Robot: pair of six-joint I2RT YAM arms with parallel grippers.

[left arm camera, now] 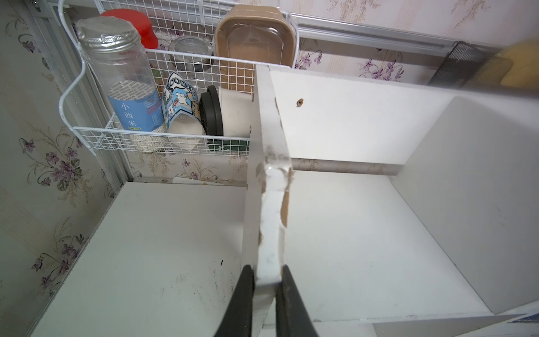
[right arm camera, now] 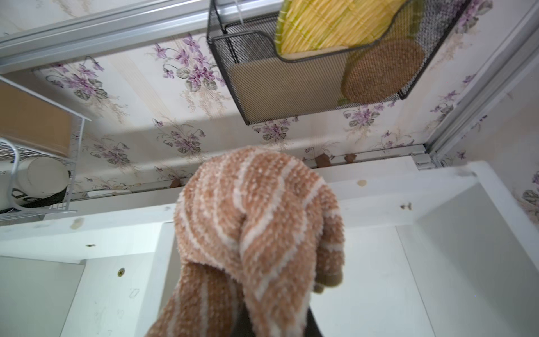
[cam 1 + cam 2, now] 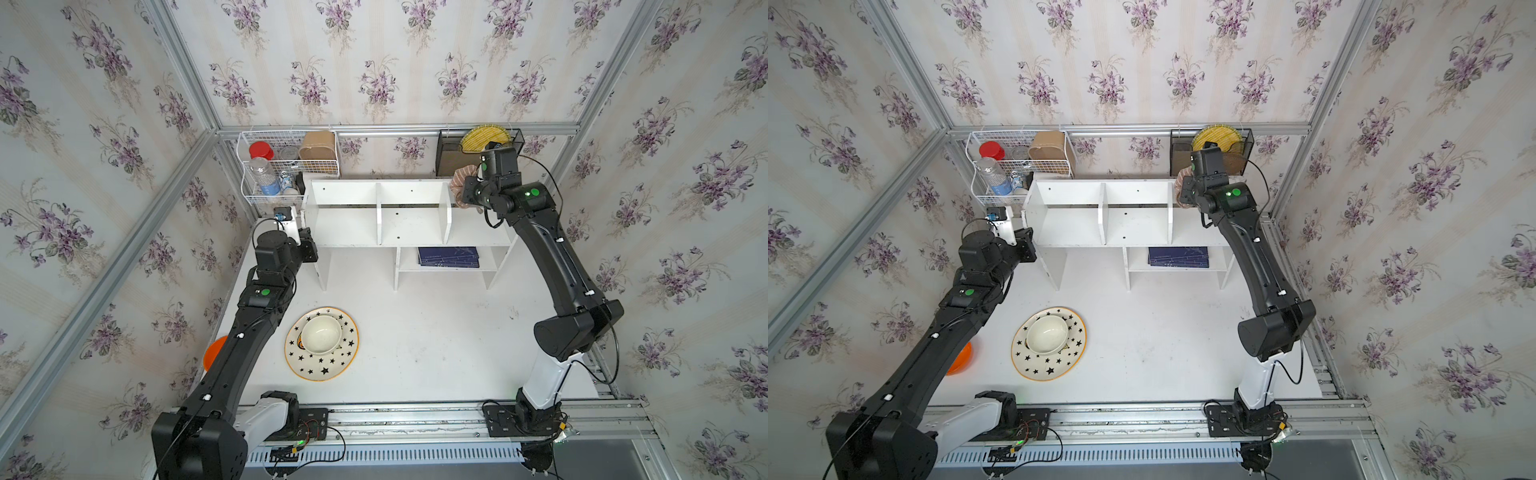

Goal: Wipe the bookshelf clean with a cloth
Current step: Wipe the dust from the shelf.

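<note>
Both were clamped: left gripper (image 1: 265, 275) on the bookshelf's (image 3: 345, 224) end, right gripper (image 3: 468, 192) on the bunched cloth (image 2: 256, 221), which could be snagged on the bookshelf's edge.

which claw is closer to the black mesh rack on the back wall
Right. The right claw, shut on the cloth, is just below the black mesh rack; the left claw grips the bookshelf's far end panel.
</note>
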